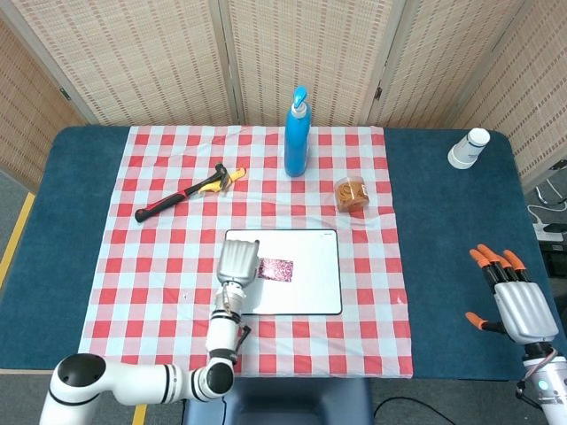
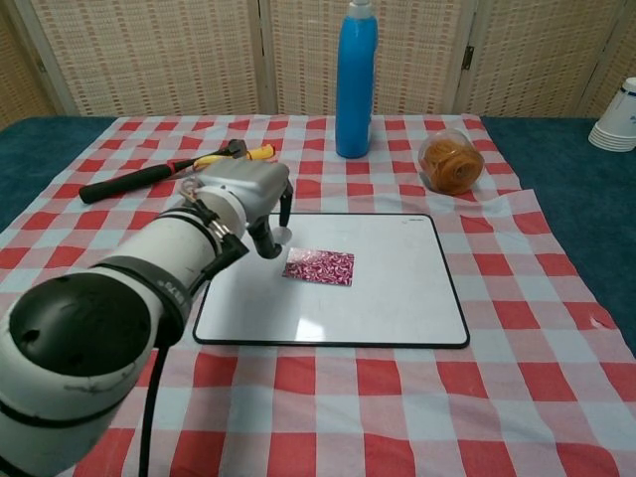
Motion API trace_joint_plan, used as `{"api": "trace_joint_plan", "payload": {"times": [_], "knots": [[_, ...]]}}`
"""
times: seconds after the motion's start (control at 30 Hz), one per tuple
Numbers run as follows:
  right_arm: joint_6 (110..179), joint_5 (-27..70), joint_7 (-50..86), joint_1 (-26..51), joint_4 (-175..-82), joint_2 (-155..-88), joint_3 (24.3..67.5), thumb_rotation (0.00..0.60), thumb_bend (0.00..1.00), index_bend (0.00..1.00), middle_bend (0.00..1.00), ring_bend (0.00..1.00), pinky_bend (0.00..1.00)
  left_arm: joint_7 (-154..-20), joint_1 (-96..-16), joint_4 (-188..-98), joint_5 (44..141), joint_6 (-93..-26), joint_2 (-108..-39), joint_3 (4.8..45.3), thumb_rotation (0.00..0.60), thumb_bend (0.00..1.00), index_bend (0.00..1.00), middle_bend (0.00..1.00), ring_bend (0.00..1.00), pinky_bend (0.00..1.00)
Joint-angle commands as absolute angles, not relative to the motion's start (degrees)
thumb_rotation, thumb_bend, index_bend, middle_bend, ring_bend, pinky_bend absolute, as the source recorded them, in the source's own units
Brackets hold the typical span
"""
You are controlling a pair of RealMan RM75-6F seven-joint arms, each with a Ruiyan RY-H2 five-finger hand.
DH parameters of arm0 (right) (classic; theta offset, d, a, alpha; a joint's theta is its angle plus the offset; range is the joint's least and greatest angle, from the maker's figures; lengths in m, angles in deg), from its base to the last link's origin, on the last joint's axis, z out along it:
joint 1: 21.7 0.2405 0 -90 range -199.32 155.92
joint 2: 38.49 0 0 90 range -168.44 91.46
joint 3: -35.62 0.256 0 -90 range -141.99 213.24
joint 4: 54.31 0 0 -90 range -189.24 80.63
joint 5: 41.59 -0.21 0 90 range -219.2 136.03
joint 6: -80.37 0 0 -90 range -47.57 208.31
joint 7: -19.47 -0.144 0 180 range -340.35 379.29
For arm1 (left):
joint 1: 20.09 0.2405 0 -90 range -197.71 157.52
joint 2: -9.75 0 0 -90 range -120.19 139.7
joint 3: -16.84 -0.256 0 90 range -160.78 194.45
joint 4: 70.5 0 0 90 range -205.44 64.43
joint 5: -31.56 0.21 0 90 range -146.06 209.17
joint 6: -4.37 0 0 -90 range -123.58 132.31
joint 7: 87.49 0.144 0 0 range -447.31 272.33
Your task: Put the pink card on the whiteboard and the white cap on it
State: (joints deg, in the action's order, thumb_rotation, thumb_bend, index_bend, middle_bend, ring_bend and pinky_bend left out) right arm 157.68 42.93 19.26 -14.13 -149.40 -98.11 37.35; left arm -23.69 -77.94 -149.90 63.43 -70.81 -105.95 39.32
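The pink patterned card (image 1: 276,269) (image 2: 319,266) lies flat on the whiteboard (image 1: 310,292) (image 2: 397,288), left of its middle. My left hand (image 1: 237,262) (image 2: 248,199) hangs over the board's left part, right beside the card's left end, fingers curled downward. A small white cap (image 2: 280,237) seems pinched at its fingertips, just above the board; the head view hides it under the hand. My right hand (image 1: 514,297) hovers over the blue table far right, orange-tipped fingers spread and holding nothing.
A blue bottle (image 1: 297,133) (image 2: 356,84) stands behind the board. A clear jar of snacks (image 1: 352,193) (image 2: 450,162) sits at the back right of it, a hammer (image 1: 182,193) (image 2: 159,174) back left. Stacked paper cups (image 1: 468,148) stand at the far right corner.
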Motion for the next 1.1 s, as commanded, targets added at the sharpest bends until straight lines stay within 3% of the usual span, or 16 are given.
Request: {"api": "trace_joint_plan", "payload": {"times": [0.03, 0.6, 1.1], "knots": [[158.0, 43.2, 18.9, -14.3, -149.5, -97.9, 37.2, 0.600, 0.07, 0.00, 0.00, 0.00, 0.00, -21.9, -80.4, -149.5, 63.9, -71.6, -109.5, 39.2, 0.600, 0.35, 0.48, 1.00, 1.00, 1.00], [158.7, 44.6, 16.3, -14.5, -149.1, -97.0, 37.0, 0.600, 0.07, 0.00, 0.00, 0.00, 0.00, -21.1, -84.5, -136.4, 64.3, -67.6, -116.7, 41.1, 0.600, 0.35, 0.48, 1.00, 1.00, 1.00], [158.3, 44.3, 16.5, -14.4, -149.2, -97.1, 37.0, 0.600, 0.07, 0.00, 0.00, 0.00, 0.00, -21.2, -83.6, -134.8, 64.5, -66.7, -116.8, 42.1, 0.600, 0.35, 0.47, 1.00, 1.00, 1.00]]}}
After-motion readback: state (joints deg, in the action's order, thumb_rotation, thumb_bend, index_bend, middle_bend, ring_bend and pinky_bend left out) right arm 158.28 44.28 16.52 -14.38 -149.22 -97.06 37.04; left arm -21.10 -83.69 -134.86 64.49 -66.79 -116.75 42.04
